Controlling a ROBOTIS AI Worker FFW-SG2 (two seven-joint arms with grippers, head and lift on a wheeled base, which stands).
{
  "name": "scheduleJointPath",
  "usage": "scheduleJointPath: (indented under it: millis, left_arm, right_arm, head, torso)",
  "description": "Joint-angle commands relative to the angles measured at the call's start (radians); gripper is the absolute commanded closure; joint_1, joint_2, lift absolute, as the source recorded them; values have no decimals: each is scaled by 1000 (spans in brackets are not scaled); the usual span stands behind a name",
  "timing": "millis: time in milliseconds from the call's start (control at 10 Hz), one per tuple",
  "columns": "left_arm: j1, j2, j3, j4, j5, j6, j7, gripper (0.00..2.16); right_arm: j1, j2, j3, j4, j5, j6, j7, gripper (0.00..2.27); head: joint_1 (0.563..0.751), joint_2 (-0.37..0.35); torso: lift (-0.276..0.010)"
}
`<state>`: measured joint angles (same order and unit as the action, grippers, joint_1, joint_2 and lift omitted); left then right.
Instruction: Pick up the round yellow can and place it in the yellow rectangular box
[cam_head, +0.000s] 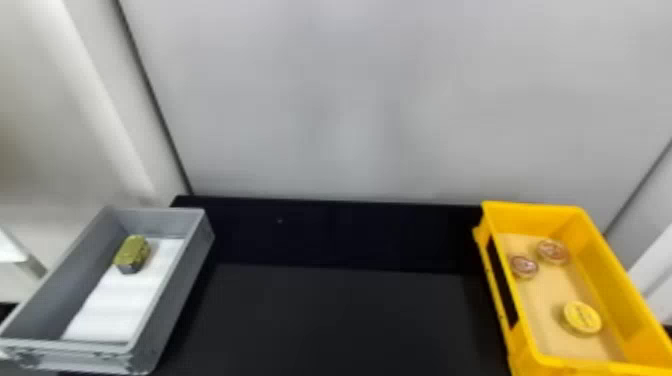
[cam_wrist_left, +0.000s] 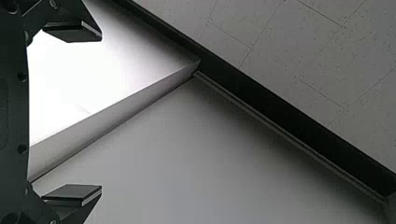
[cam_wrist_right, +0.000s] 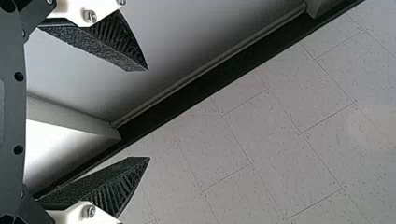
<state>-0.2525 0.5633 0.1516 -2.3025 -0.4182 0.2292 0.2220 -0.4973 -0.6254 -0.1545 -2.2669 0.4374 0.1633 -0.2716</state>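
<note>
Round yellow can (cam_head: 582, 318) in yellow rectangular box (cam_head: 616, 300), lower right of head view; two reddish tins (cam_head: 552, 251) above it, same box. Gray bin (cam_head: 176, 295) at lower left, olive-green block (cam_head: 132, 252) inside. Left gripper (cam_wrist_left: 102, 112) and right gripper (cam_wrist_right: 148, 114), each in own wrist view: fingers spread apart.

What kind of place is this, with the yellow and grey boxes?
Likely an indoor lab or workshop: a black worktop before a plain grey panel, a grey box and a yellow box holding small items, and speckled ceiling tiles.
</note>
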Motion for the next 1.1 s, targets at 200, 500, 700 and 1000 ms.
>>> scheduleJointPath:
  millis: [200, 500, 700, 1000]
  left_arm:
    - [2, 0, -7, 5, -1, 0, 4, 130]
    - [-8, 0, -21, 9, -1, -2, 5, 130]
    - [-8, -2, -21, 11, -1, -2, 7, 130]
    - [-8, -2, -29, 15, 2, 0, 34, 130]
  right_arm:
    - [2, 3, 3, 1, 0, -1, -1, 114]
    - [-3, 3, 1, 0, 0, 1, 9, 114]
    - [-3, 3, -4, -3, 0, 1, 12, 114]
    - [-6, 1, -10, -6, -2, -1, 23, 114]
  head:
    - [663, 54]
    - [663, 54]
    - [663, 54]
    - [663, 54]
  torso:
    - [-10]
    - [-10]
    - [-10]
    - [-10]
